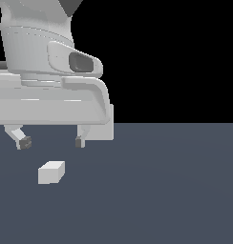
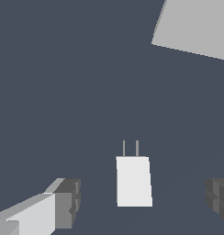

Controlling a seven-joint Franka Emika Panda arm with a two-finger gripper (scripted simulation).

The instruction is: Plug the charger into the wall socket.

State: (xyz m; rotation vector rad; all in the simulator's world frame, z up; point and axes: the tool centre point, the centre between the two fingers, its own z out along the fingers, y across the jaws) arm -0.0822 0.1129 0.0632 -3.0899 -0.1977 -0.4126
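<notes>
The charger (image 2: 133, 181) is lying flat on the dark surface (image 1: 175, 190), w/ its two thin prongs pointing toward the wall socket (image 2: 196, 25), which is sitting well apart from the charger. The gripper (image 1: 52, 142) is hovering above the charger, fingers spread wide, one on each side of the block, nothing held. Step in hand looks like the pre-grasp approach. Next move prob. calls for lowering straight down til the pads are bracketing the charger's long sides, then closing, w/o nudging it off line.

Bare floor (image 1: 175, 190) around charger (image 1: 51, 172), claw (image 1: 52, 142) spread above it, wall socket (image 2: 196, 25) well apart
</notes>
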